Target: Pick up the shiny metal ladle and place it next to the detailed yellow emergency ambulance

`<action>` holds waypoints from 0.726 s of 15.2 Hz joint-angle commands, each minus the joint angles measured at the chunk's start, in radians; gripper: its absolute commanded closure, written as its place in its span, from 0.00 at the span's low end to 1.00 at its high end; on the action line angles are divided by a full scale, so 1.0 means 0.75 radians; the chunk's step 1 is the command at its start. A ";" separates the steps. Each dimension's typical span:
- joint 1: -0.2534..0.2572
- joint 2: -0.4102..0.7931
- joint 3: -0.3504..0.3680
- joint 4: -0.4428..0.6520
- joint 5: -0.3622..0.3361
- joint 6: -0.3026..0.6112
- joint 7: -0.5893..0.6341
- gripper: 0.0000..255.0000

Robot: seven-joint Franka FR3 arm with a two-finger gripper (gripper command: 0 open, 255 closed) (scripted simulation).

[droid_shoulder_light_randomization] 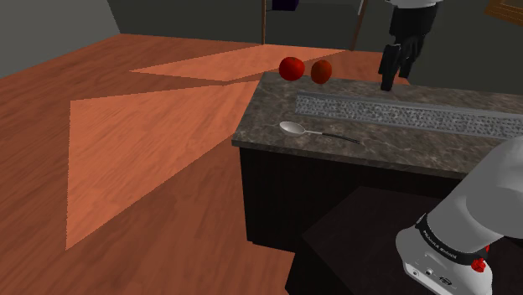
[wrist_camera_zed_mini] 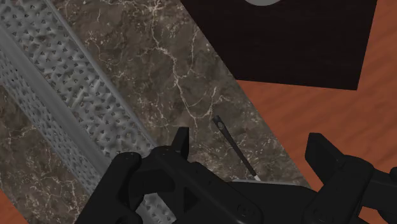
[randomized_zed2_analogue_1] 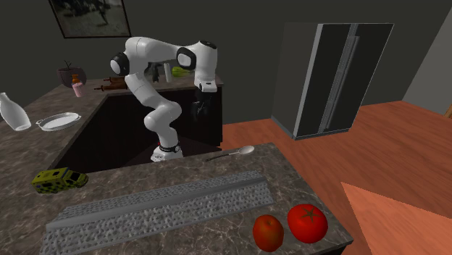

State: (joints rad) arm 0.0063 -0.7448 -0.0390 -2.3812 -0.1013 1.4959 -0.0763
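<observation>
The ladle (droid_shoulder_light_randomization: 293, 128) lies flat on the dark stone counter (droid_shoulder_light_randomization: 268, 92), near its front edge, silvery bowl toward the shoulder view's left and thin dark handle (wrist_camera_zed_mini: 233, 150) trailing right. My black gripper (droid_shoulder_light_randomization: 388, 82) hangs in the air well above the counter, up and to the right of the ladle, open and holding nothing. In the wrist view the handle shows far below, between the two spread fingers (wrist_camera_zed_mini: 182, 142). The yellow ambulance (randomized_zed2_analogue_1: 59, 179) stands on the counter at the second exterior view's left, far from the ladle (randomized_zed2_analogue_1: 233, 153) and the gripper (randomized_zed2_analogue_1: 199, 112).
A long grey perforated strip (droid_shoulder_light_randomization: 402, 113) runs along the counter's middle. Two red fruits (droid_shoulder_light_randomization: 291, 68) sit at one corner of the counter. A second counter holds a white bottle (randomized_zed2_analogue_1: 13, 112) and a dish (randomized_zed2_analogue_1: 58, 121). A tall fridge (randomized_zed2_analogue_1: 337, 72) stands beyond, on wood floor.
</observation>
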 commanded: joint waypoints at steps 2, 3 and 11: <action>0.015 0.011 -0.007 -0.033 -0.008 0.059 -0.035 0.00; 0.029 0.023 -0.015 -0.064 -0.015 0.119 -0.069 0.00; 0.144 0.201 -0.068 -0.251 -0.061 0.614 -0.332 0.00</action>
State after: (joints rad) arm 0.1054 -0.6063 -0.0820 -2.5490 -0.1402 1.9066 -0.2944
